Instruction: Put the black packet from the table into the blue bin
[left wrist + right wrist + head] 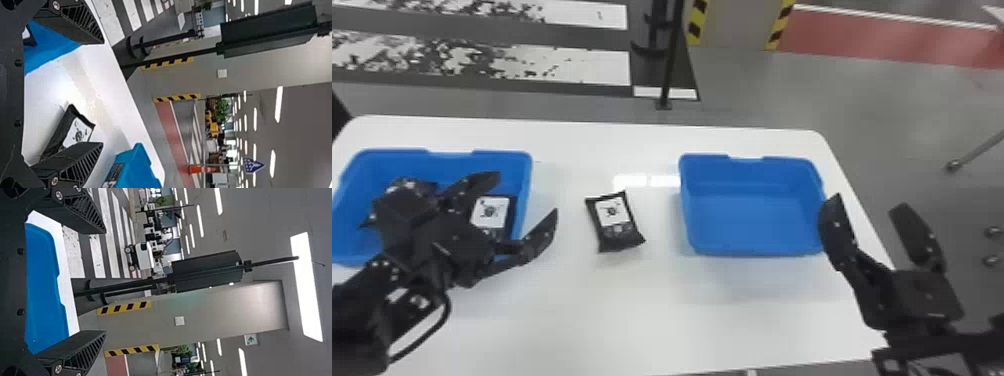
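The black packet (615,222) with a white label lies on the white table between two blue bins; in the left wrist view the packet (69,131) is partly behind one finger. My left gripper (524,192) stands open above the left blue bin's (526,172) right side, left of the packet; its fingers spread wide in the left wrist view (98,94). My right gripper (869,212) is open at the right edge of the right blue bin (754,220), and in the right wrist view (102,282) nothing is between its fingers.
Inside the left bin lie a black packet with a white label (491,212) and another dark packet (412,186), partly covered by the left arm. The white table (632,310) has its right edge under the right gripper. A black pole (672,55) stands behind the table.
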Robot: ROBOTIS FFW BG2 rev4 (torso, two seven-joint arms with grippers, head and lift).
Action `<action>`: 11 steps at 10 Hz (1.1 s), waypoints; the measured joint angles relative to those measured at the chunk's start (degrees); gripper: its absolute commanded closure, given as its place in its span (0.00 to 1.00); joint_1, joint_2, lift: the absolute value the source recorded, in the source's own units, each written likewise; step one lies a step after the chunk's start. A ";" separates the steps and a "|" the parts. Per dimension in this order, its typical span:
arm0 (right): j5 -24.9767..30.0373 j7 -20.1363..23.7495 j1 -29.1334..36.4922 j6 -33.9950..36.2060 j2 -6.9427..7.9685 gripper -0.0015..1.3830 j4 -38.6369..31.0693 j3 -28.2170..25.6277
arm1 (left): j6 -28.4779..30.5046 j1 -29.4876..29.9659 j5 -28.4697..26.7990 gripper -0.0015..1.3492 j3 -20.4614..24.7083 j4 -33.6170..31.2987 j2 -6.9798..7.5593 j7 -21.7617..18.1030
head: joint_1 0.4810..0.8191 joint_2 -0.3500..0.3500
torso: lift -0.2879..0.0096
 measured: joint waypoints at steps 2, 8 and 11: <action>0.10 0.61 -0.99 0.00 0.00 0.07 0.74 0.15 | 2.47 -3.92 -2.61 0.07 -5.30 3.22 0.57 -1.39 | 0.63 0.15 | 0.60; 0.22 1.64 -2.49 0.00 0.00 0.07 2.43 0.04 | 7.43 -18.75 -2.22 0.07 -22.65 18.29 2.33 -1.26 | 0.63 0.00 | 0.60; 0.21 2.16 -2.72 0.00 0.00 0.07 3.12 0.11 | 9.17 -26.76 -3.44 0.07 -22.95 28.96 0.16 -0.74 | 0.63 0.00 | 0.60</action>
